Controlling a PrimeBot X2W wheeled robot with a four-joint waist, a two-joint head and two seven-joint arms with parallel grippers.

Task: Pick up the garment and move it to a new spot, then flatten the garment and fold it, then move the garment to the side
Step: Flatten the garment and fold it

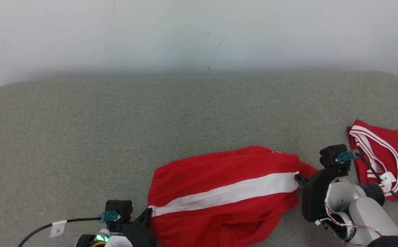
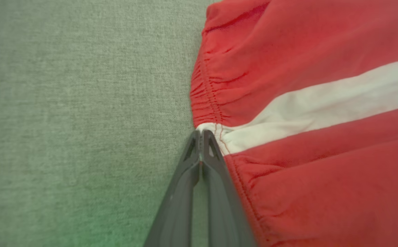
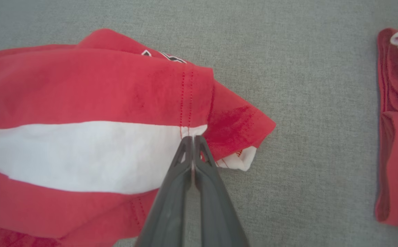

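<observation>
Grey woven cloth covered the table (image 1: 82, 120), the largest thing before me, its rounded far corners set against a pale wall (image 1: 199, 34). On the near half lay the garment (image 1: 219, 161), red with one broad white stripe (image 1: 233, 192) along its length, drawn out between my two arms from the lower middle of the head view toward the right.

I counted two red pieces in all. The second garment (image 1: 387, 154), trimmed in narrow white bands, sat folded near the table's right edge, apart from the first.

The right forearm (image 1: 367, 212), pale grey, filled the lower right corner. It was bent at the wrist so that its dark fingers pointed leftward, low over the table. Of the left arm I saw just the dark wrist at the bottom edge, fingers angled up and to the right.

That made two pincers, one at each end of the stripe. The right pincer (image 1: 296, 177) was fully closed, its tips nipping the stitched hem where white met red. The left pincer (image 1: 149, 210) was closed just as tight. In the left wrist view its tips pressed together on the edge of the gathered waistband (image 2: 205, 89), at the stripe's other end.

Smallest were two black cables, the left cable (image 1: 78, 219) and the right cable (image 1: 374, 171), one leading off each wrist and each carrying one white tag.
</observation>
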